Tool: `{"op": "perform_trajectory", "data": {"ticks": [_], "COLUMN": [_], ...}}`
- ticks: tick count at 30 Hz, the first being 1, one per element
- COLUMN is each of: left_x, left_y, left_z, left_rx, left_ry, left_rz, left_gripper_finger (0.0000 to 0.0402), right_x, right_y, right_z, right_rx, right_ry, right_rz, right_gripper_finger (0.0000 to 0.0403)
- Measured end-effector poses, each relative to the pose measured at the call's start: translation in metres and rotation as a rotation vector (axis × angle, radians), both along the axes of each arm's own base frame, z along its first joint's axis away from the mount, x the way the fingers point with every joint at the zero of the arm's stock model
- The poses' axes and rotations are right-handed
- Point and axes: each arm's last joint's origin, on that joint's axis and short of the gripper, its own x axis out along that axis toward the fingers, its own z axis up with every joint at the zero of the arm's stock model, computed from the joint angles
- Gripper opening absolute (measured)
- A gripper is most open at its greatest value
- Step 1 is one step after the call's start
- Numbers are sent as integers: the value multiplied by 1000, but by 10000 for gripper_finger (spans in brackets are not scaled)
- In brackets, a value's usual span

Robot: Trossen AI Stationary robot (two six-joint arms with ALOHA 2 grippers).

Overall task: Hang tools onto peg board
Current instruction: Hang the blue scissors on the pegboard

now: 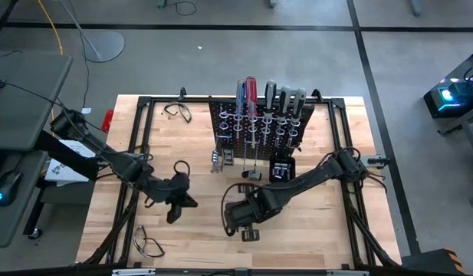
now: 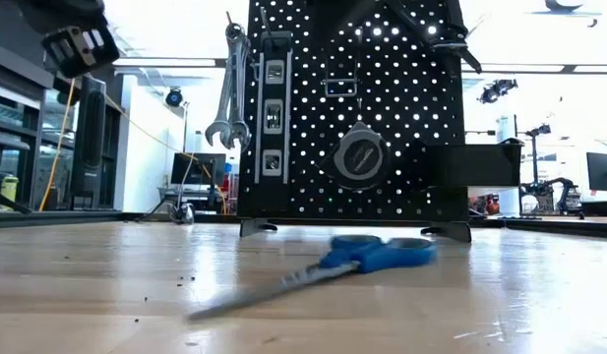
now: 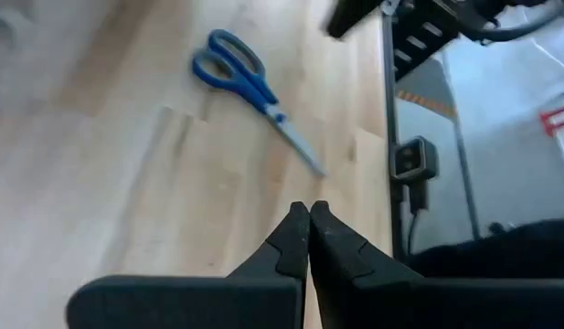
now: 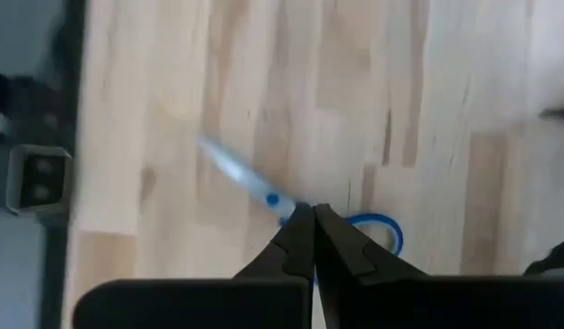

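Pale butcher-block planks make up the table (image 1: pixel 182 138), set in a black frame on a grey workshop floor; toward the far edge stands the peg board (image 2: pixel 382 108), a black perforated panel already carrying screwdrivers (image 1: pixel 251 88) along its top and silver wrenches (image 2: pixel 229 88) hanging at its left side in the low view. Blue-handled scissors (image 2: pixel 367 256) lie flat on the wood in front of the board, blades pointing toward the near left, not yet hung.

Over them sits the right gripper (image 4: pixel 313 215), at the near centre of the table; its jaws are pressed together tip to tip, and from its wrist view nothing is caught between them; the scissors show just beyond the fingertips, the blade to one side and a blue loop to the other, so the closure appears to have missed or not yet reached the tool. Left of centre waits the left gripper (image 3: pixel 309 212), jaws likewise fully together and empty, the scissors visible well ahead of it.

To do this step well, I judge the right gripper should reopen, drop lower, and straddle the shank near the pivot; a grip there keeps the handle loops free to slide over a hook; closing too high only skims the metal and may push the scissors along the wood.
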Motion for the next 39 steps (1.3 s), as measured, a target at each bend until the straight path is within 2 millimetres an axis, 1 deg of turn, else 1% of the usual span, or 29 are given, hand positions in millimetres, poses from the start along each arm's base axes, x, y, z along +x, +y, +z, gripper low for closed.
{"op": "perform_trajectory", "data": {"ticks": [3,5,7,10,12,15,16,18,21,23,26,30,34,36,39], "left_x": [1,3,9,24,37,56,64,80,102,115,130,142,147,146,141], "left_y": [7,8,7,-3,-13,-26,-30,-36,-45,-45,-38,-28,-27,-32,-44], "left_z": [4,3,-2,-12,-26,-48,-55,-66,-78,-89,-107,-125,-128,-127,-127], "left_rx": [1,-6,1,-7,-12,-10,-8,2,45,86,132,144,87,77,68], "left_ry": [-23,-15,-12,-36,-40,-41,-25,5,38,98,213,308,319,320,334], "left_rz": [40,63,66,57,32,20,23,32,27,46,125,221,262,253,213], "left_gripper_finger": [1,1,1,1,0,0,0,0,0,0,0,0,0,0,0], "right_x": [1,-3,-5,-12,-18,-33,-38,-49,-61,-66,-64,-58,-48,-46,-42], "right_y": [-1,-3,-1,7,13,22,25,31,40,42,39,35,31,29,29], "right_z": [23,27,16,-11,-26,-53,-61,-70,-83,-94,-102,-118,-129,-138,-144], "right_rx": [24,53,51,52,89,104,139,243,409,483,543,471,475,463,460], "right_ry": [-36,-5,35,121,171,231,234,225,149,111,62,25,-9,-2,-19], "right_rz": [-10,-50,-80,-129,-185,-262,-292,-350,-395,-411,-439,-456,-472,-478,-486], "right_gripper_finger": [3,3,2,2,1,1,1,1,0,0,0,0,0,0,0]}}
